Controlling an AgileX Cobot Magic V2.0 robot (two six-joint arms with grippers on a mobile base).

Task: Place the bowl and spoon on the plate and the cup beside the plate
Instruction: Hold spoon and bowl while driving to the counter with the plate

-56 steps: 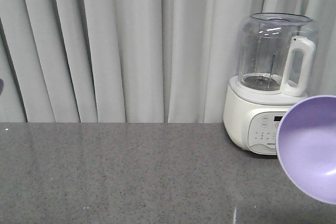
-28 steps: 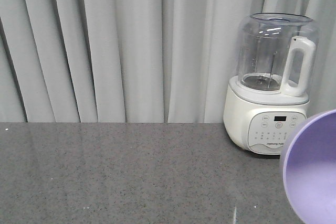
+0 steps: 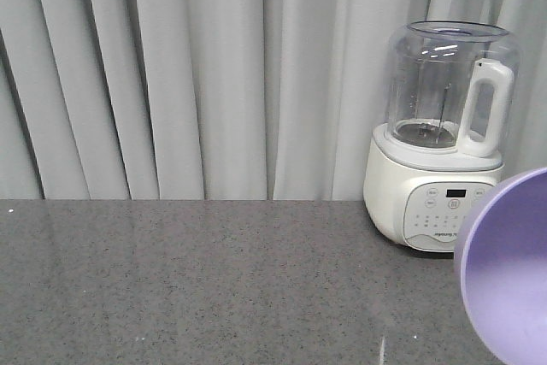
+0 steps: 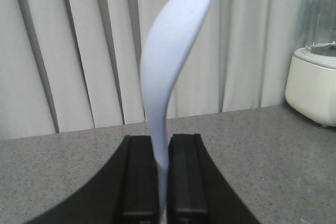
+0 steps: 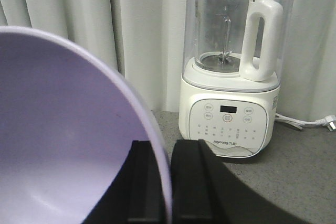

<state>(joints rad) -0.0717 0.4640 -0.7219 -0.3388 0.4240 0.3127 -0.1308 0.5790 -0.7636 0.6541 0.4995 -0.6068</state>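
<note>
Both grippers are pinching tableware.
The right gripper (image 5: pixel 170 182) is clamping the bowl (image 5: pixel 63 129) by its rim, tilted near the blender (image 3: pixel 436 143); the left gripper (image 4: pixel 163 182) is squeezing the plate (image 4: pixel 163 77) edge-on, rising above its fingers.

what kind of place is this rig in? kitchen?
Probably a kitchen-style counter, maybe staged: speckled grey countertop, a white blender with a clear jug, and grey curtains as the backdrop.

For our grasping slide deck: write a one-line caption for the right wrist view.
Right gripper, jaws shut on the rim of the lavender bowl, before a white blender on the grey counter.
</note>
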